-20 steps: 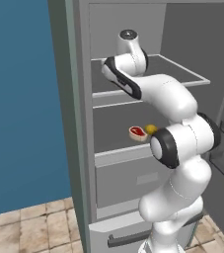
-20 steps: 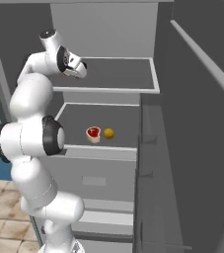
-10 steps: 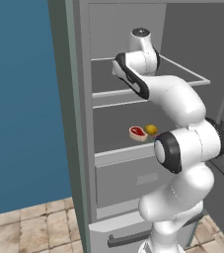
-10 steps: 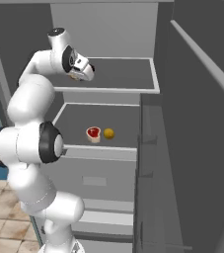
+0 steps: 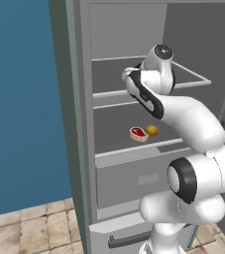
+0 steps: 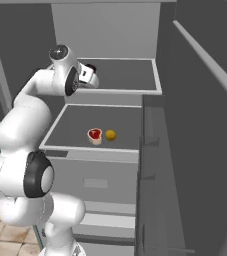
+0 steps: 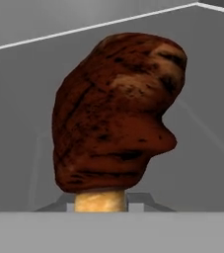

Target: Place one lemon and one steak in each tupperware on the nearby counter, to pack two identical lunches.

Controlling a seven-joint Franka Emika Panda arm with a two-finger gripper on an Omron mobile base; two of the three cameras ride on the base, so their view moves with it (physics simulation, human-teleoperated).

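Observation:
My gripper (image 6: 91,71) reaches over the fridge's upper shelf (image 6: 130,75). Its jaws are shut on a dark brown-red lump of meat with a pale tan stub (image 7: 116,111), which sits very close to the hand camera. That lump also shows as a small dark red spot at the fingertips (image 6: 91,67). One shelf lower lie a raw red steak (image 5: 138,133) (image 6: 94,134) with a pale rim and a yellow lemon (image 5: 152,130) (image 6: 110,135), side by side and apart from the gripper. The tupperware and the counter are out of view.
The fridge door (image 6: 200,150) stands open on the right, with its rail close to the shelves. A closed grey drawer (image 5: 143,178) sits under the middle shelf. A blue wall (image 5: 20,109) and tiled floor (image 5: 29,223) lie to the left.
The jaws have stayed shut around the brown lump. The hand has moved right and back toward the front of the upper shelf, and the elbow has swung right.

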